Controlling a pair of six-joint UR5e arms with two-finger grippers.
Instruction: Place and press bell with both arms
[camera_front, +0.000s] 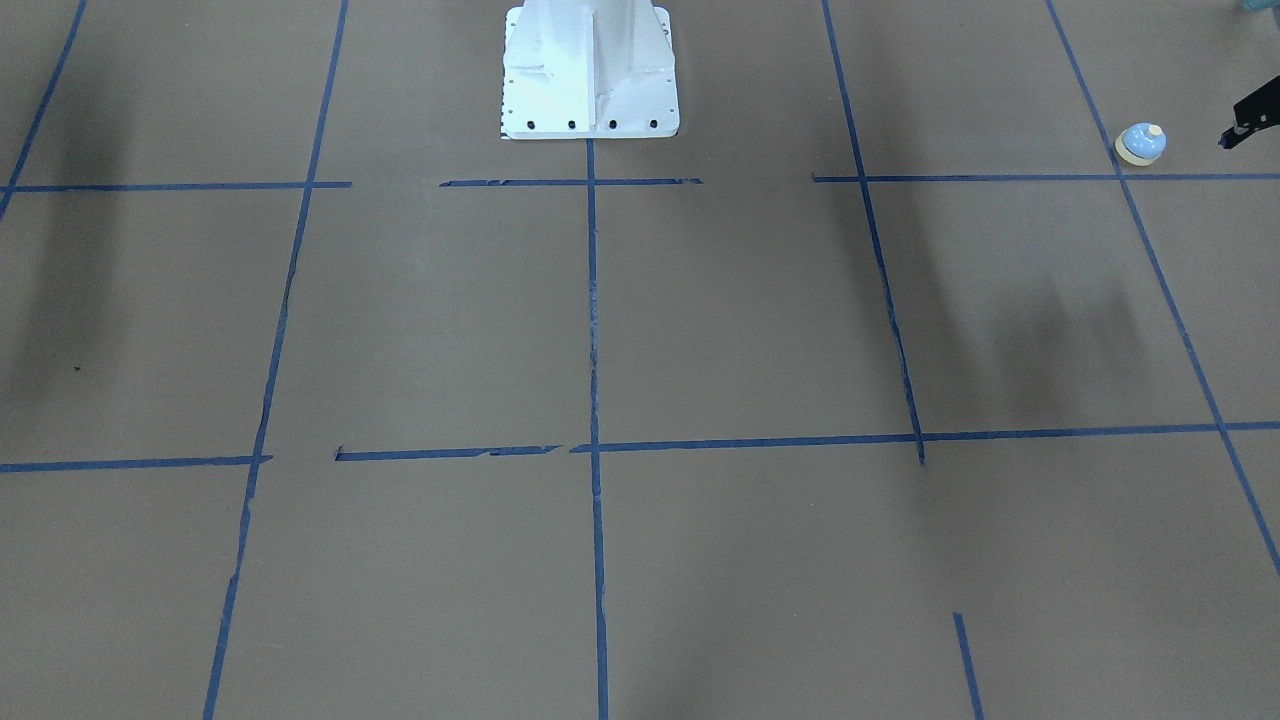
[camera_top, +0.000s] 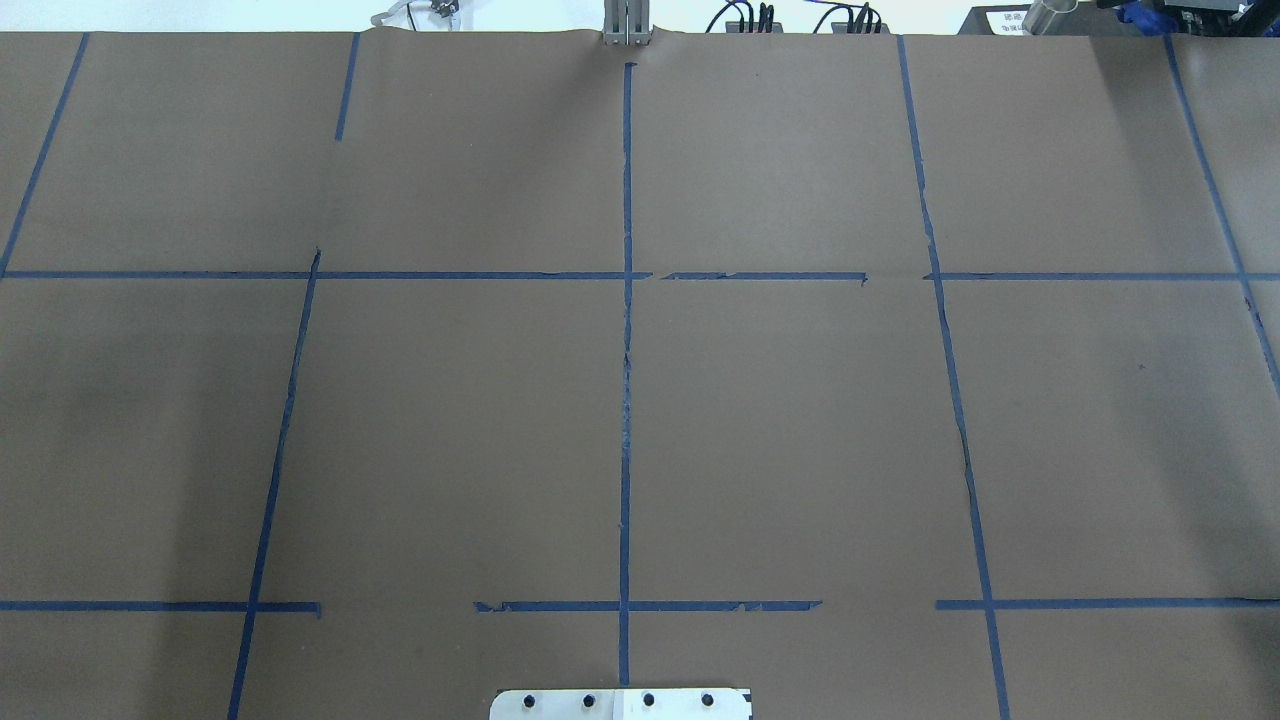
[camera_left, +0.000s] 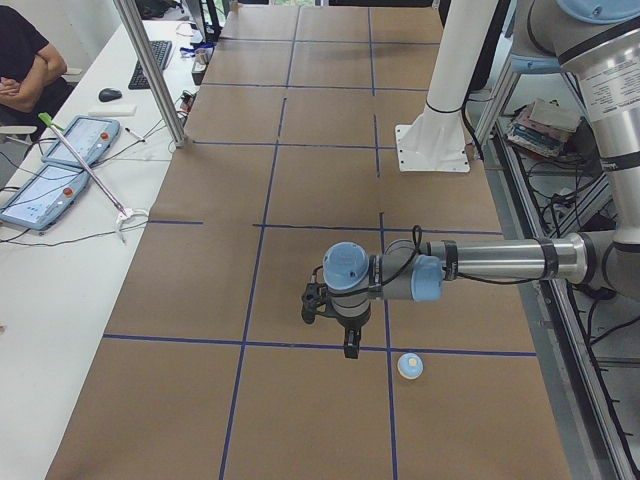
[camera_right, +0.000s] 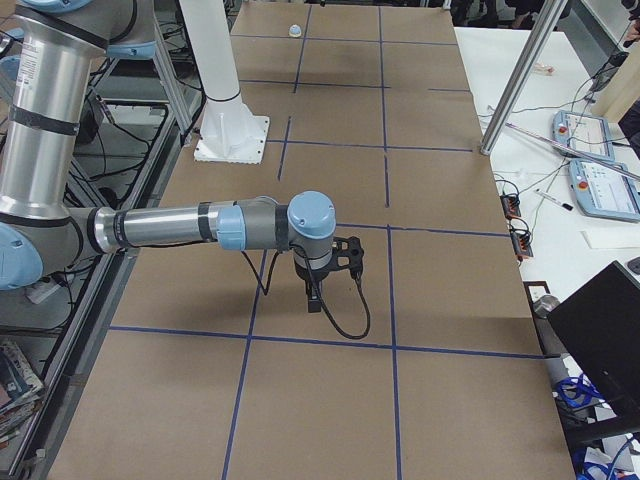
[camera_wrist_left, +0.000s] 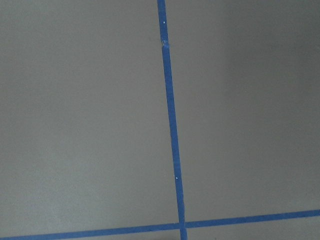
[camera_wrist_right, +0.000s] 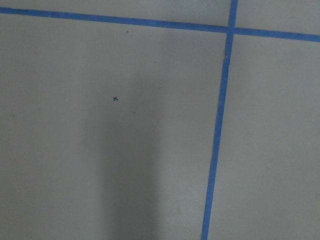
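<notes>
Left-side view, lower centre: the left claw (camera_left: 332, 325) hangs over the brown surface (camera_left: 200, 300). It is wide open. The bell (camera_left: 410, 366) stands upright on the surface just right of it, untouched. Right-side view, centre: the right claw (camera_right: 318, 285) points down. It is wide open.

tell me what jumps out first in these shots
The tiny blue bell sits alone on the brown, blue-taped table, at its end on the robot's left. The left arm stretches low over the table close beside it, not touching; the right arm stretches out over the opposite end.
</notes>
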